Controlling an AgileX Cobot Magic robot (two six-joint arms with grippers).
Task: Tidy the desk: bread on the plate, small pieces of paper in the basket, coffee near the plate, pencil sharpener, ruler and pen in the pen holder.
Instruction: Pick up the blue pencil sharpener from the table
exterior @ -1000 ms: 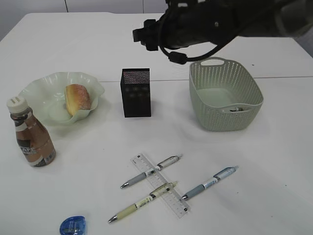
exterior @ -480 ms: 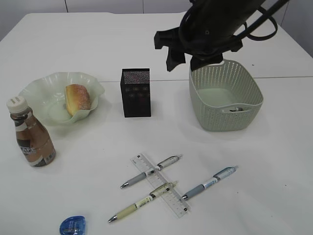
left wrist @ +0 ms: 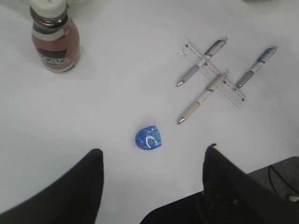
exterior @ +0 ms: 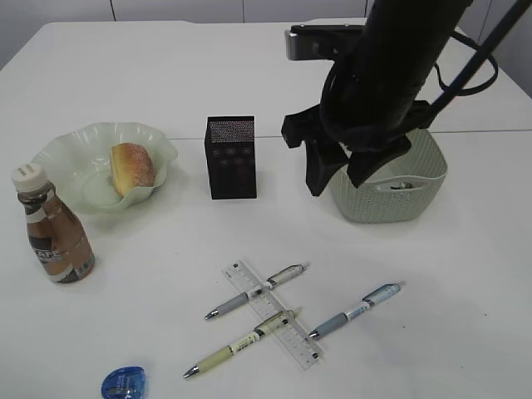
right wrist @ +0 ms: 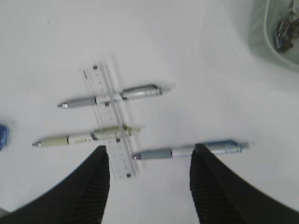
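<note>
The bread (exterior: 131,166) lies on the plate (exterior: 66,145), with the coffee (exterior: 54,237) just in front of it. Small pieces of paper (right wrist: 284,28) rest in the basket (exterior: 378,204). The pen holder (exterior: 231,156) stands mid-desk. Three pens (exterior: 258,291) (exterior: 241,342) (exterior: 357,309) lie with the ruler (exterior: 303,349), two of them across it. The blue pencil sharpener (left wrist: 149,138) sits just beyond my open, empty left gripper (left wrist: 154,151). My right gripper (exterior: 337,170) hangs open and empty in front of the basket, high above the pens (right wrist: 196,149) and ruler (right wrist: 110,126).
The desk's front edge runs just behind my left gripper, with a dark cable (left wrist: 280,179) below it. The right arm (exterior: 399,58) hides much of the basket's rim and the desk behind it.
My right arm has swung down from over the back of the desk. Its gripper now hangs in front of the basket, pointing down. Objects on the desk stay put.
</note>
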